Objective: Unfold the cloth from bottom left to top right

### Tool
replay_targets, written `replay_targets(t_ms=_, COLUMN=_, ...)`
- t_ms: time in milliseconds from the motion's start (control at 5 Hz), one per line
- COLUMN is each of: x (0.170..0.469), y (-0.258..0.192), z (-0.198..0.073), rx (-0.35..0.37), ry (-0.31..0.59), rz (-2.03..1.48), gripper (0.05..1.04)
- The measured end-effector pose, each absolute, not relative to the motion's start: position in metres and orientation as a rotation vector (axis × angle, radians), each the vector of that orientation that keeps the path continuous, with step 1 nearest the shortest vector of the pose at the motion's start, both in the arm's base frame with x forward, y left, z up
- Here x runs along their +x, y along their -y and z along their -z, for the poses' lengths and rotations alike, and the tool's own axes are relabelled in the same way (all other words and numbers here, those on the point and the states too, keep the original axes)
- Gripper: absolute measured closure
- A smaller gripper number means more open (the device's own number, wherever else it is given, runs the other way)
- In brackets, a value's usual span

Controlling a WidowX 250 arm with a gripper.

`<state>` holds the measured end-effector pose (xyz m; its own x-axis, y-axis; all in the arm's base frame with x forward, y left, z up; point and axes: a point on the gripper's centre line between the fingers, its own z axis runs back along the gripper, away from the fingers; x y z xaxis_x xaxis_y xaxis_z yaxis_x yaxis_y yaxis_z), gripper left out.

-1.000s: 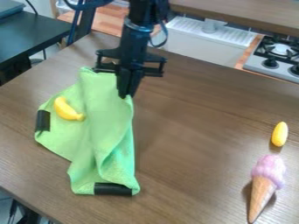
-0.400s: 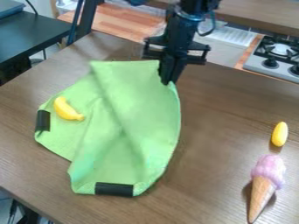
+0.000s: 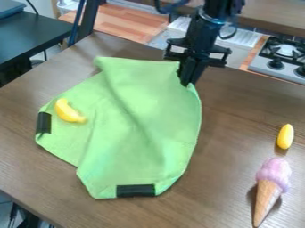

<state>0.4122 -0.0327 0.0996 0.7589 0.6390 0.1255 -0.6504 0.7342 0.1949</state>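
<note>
The gripper [image 3: 187, 83] hangs at the upper middle of the camera view, shut on the upper right corner of the green cloth [image 3: 140, 116]. That corner is held up a little, and the cloth spreads from it down and to the left. A soft crease runs diagonally through its middle. One black patch is on its left corner and another on its bottom edge. The yellow banana [image 3: 69, 111] lies on the cloth's left part.
On the right of the brown table [image 3: 238, 102] lie a small yellow oval object [image 3: 285, 136] and a toy ice cream cone [image 3: 271, 187]. Behind the table are a stove [image 3: 283, 55] and a wooden counter. A dark table [image 3: 33, 35] stands at upper left.
The gripper has moved right and slightly up with the cloth corner, and the cloth has opened out wider. Its bottom patch has shifted to the right. The banana has stayed in place.
</note>
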Motion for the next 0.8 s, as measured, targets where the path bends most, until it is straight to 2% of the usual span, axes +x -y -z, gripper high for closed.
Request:
replay_targets(t_ms=400, x=0.431, y=0.052, z=-0.101, rx=0.206, ry=0.044, rz=-0.662, gripper=1.031)
replay_targets(t_ms=800, x=0.446, y=0.068, z=-0.096, rx=0.187, ry=0.086, rz=-0.572, gripper=1.010)
